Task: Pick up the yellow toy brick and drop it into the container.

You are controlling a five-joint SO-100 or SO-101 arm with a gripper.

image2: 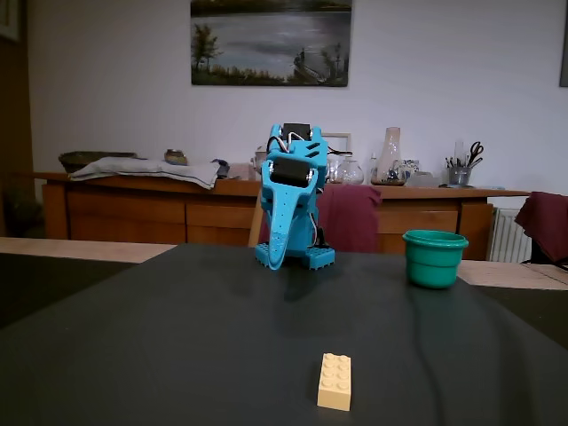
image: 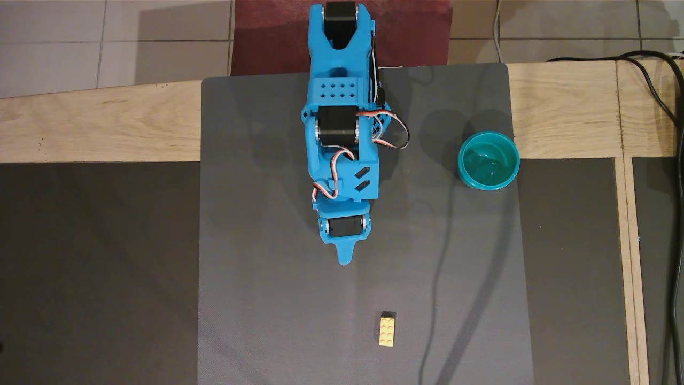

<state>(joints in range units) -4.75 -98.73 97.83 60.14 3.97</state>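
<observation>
The yellow toy brick (image: 387,330) lies flat on the grey mat, studs up, dark end towards the arm; in the fixed view it (image2: 335,382) is near the front. The teal-green cup (image: 483,185) stands upright at the mat's right edge, and it also shows in the fixed view (image2: 434,268) at the right. It looks empty. My blue gripper (image: 346,260) is out over the mat in front of the arm's base, its tip pointing at the mat, well short of the brick and left of the cup. Its jaws look pressed together with nothing between them, as the fixed view (image2: 277,259) also shows.
The grey mat (image: 267,278) lies over a wooden table top (image: 96,128) with darker panels on both sides. A black cable (image: 665,107) runs along the right edge. In the fixed view a sideboard (image2: 133,209) and chairs stand behind the table.
</observation>
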